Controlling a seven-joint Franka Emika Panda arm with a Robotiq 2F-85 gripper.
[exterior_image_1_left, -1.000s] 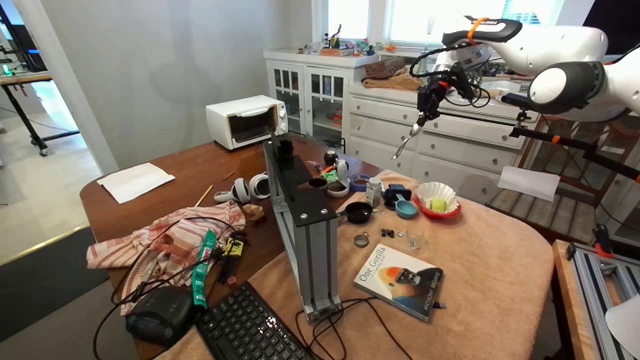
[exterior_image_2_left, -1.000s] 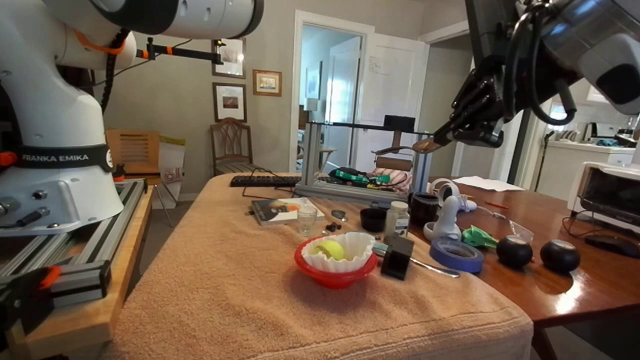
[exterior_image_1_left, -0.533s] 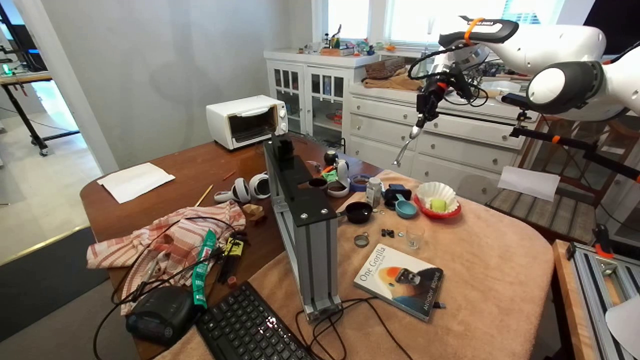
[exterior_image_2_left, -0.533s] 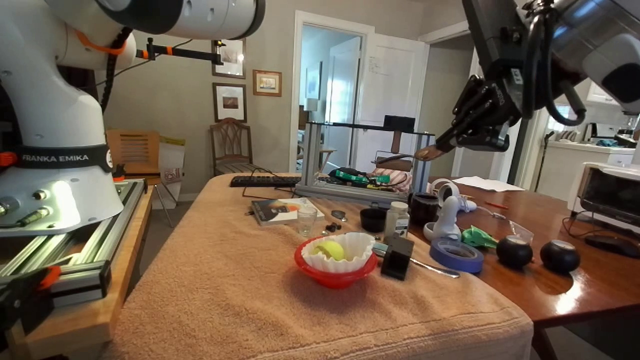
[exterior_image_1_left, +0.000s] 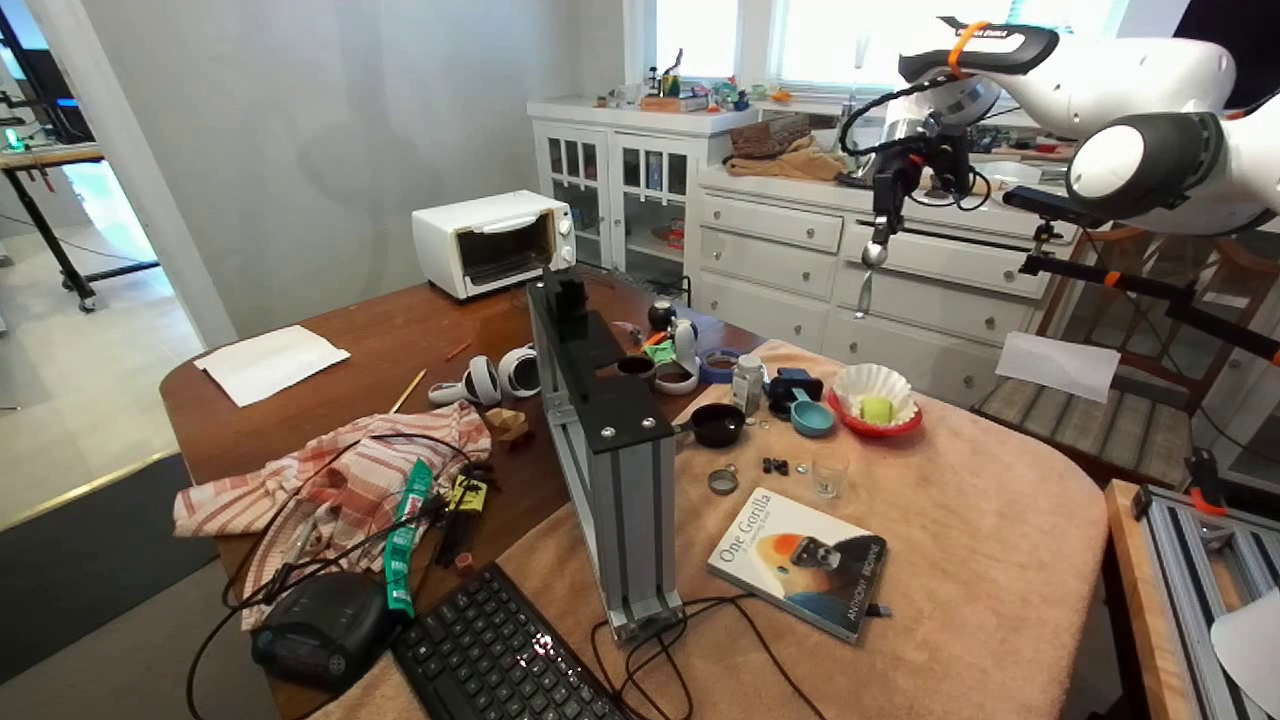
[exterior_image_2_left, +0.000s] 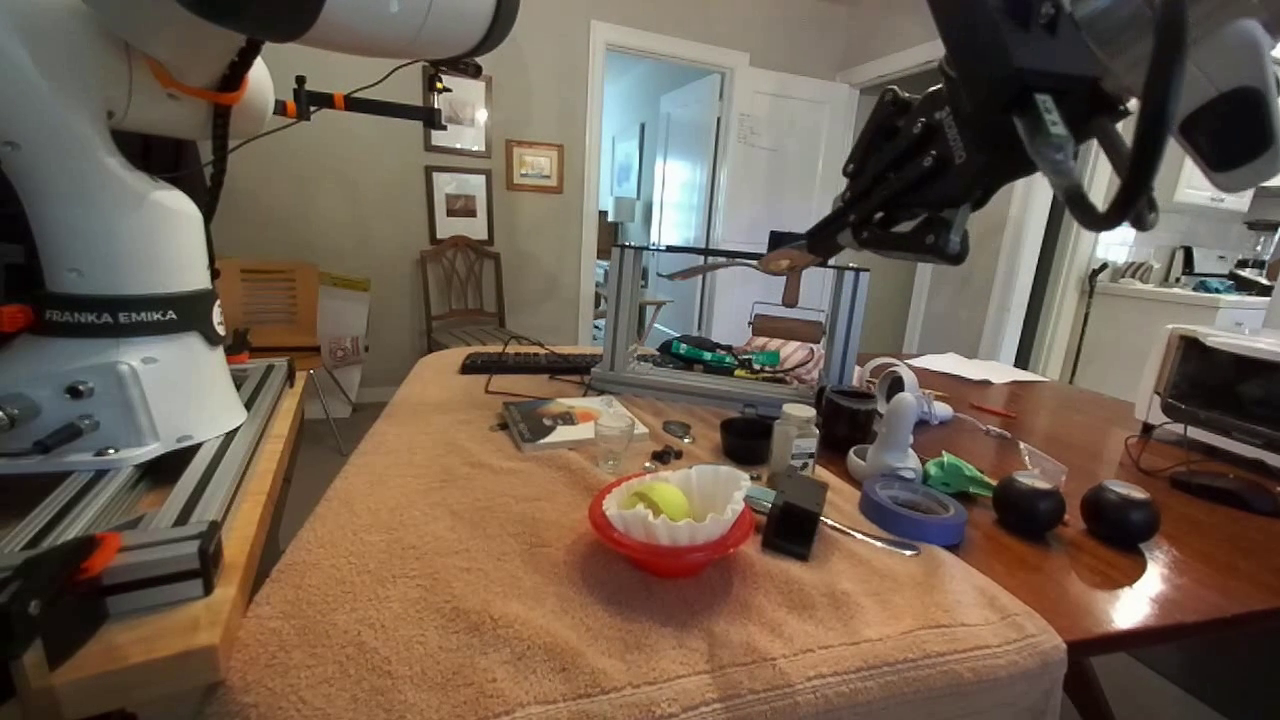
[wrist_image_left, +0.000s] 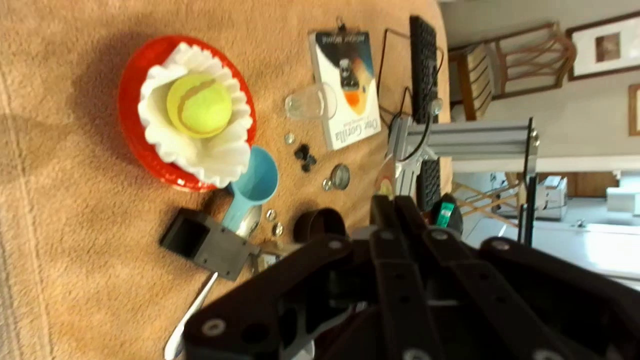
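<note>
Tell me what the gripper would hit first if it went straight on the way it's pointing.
Probably the One Gorilla book, with the spoon in the gripper leading. Depth is hard to judge, though: the small glass and the metal frame also sit near that line.

In an exterior view the white arm (exterior_image_1_left: 1130, 85) extends in from the upper right edge, its wrist (exterior_image_1_left: 915, 112) angled and the gripper (exterior_image_1_left: 880, 238) pointing steeply downward, while in the wrist view the dark fingers (wrist_image_left: 382, 215) run up from the lower right, pinched together, tips right of centre.
</note>
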